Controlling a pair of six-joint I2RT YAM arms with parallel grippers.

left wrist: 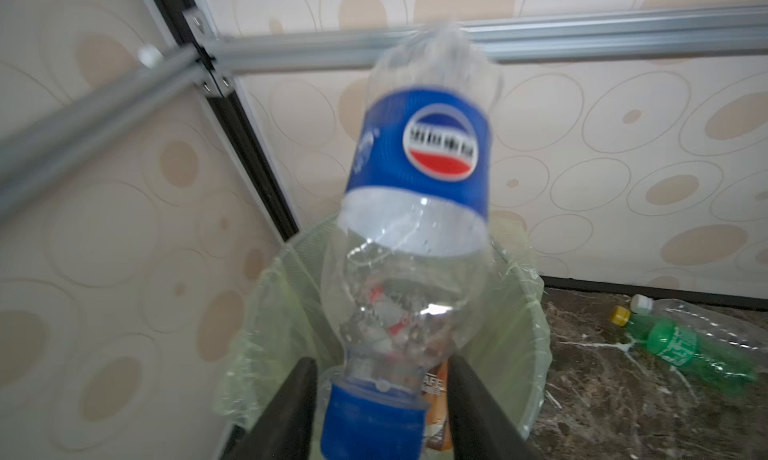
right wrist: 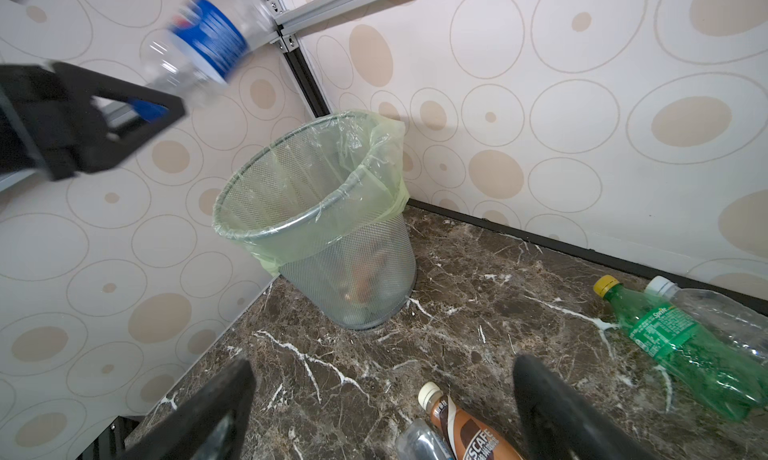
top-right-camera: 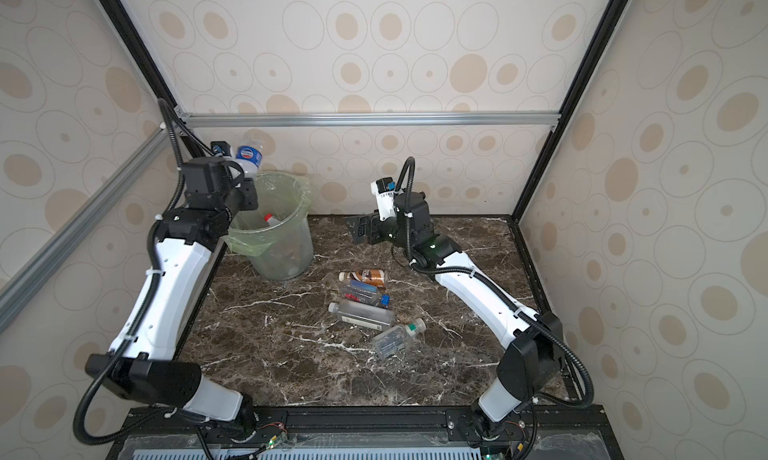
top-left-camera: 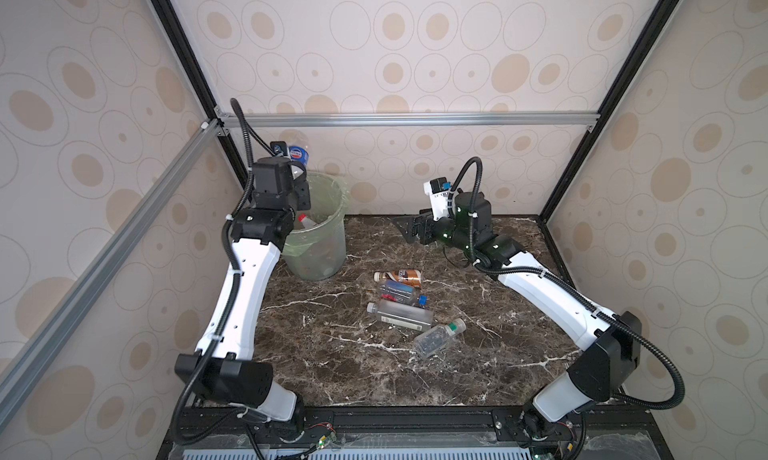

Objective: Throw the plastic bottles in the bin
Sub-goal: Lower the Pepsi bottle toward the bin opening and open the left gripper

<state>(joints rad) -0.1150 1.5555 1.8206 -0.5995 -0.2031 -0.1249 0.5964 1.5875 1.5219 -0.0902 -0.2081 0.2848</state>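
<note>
step in hand, judged from the pose: dropping the blue-labelled bottle (left wrist: 419,146) into the bin (right wrist: 357,271). cap down between the fingers of the left end effector (left wrist: 382,360), body pointing up and away, right above the bin's mouth in the left wrist view. jaws parted wider than the cap, with a gap showing on one side, so open rather than clamped (bottle blurred, likely slipping out).

best to hold the wrist above the middle of the opening, not the rim, and spread the jaws fully so the cap cannot catch on a finger. worth watching the tall body: could tip toward the wall (left wrist: 582,167) and go over the rim. no pulling away until the bottle sits below the rim.

right end effector (right wrist: 382,364) wide open and empty, high over the surface (top-left-camera: 332,354), above and beyond the brown-labelled bottle (right wrist: 469,433); sensible to line up on that one next.

not yet binned: a cluster of four (top-left-camera: 401,300) mid-surface, the brown-labelled one among them, plus a green bottle (right wrist: 681,345) and a clear bottle (right wrist: 723,312) by the wall.
</note>
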